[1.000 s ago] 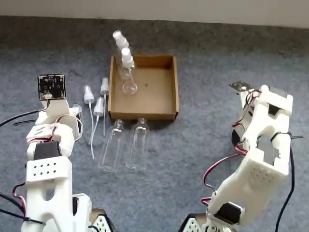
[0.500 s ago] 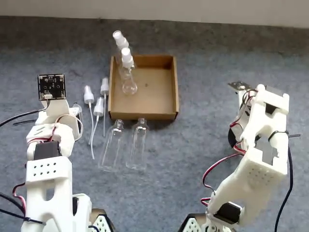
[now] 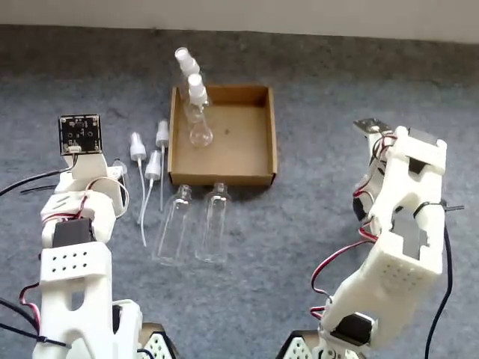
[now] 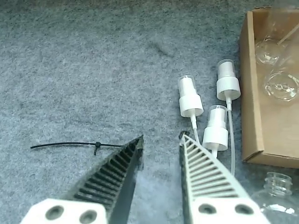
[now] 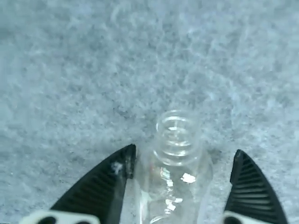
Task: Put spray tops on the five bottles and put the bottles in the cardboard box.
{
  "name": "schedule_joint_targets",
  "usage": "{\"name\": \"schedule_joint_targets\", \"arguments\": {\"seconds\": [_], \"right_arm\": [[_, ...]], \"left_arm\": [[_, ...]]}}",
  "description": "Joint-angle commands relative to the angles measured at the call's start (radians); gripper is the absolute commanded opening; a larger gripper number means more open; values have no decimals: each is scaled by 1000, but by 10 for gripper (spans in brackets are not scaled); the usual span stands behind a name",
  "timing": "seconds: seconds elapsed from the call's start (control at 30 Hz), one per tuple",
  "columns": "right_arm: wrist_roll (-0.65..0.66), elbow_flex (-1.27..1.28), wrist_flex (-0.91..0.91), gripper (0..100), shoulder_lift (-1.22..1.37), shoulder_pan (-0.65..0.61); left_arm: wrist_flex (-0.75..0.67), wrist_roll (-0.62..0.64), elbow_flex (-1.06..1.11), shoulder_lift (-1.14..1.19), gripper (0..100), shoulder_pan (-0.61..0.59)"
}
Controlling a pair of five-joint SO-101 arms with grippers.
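High cam's fixed above, looking down over the whole table. Left wrist cam peers past its claw, close up; its spray tops and box edge show from above too. Right wrist cam's closer still.

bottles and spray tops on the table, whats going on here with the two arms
The right arm's jaws stand open on either side of an uncapped bottle on the carpet. The left arm's jaws hang open beside three loose spray tops. Two capped bottles are at the cardboard box; two uncapped ones lie before it.
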Motion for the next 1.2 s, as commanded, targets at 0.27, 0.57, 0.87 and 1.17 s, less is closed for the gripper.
{"name": "schedule_joint_targets", "arguments": {"seconds": [0.27, 0.57, 0.87, 1.17], "right_arm": [[-15, -12, -28, 195, -61, -15], [-15, -28, 5, 70, -68, -10], [-253, -424, 191, 69, -71, -41], [-439, -826, 375, 59, -82, -176]], "left_arm": [[-14, 5, -2, -5, 127, 15], [-14, 5, -2, -5, 127, 15], [-11, 5, -30, -10, 127, 7], [275, -29, -390, 222, 130, -36]]}}
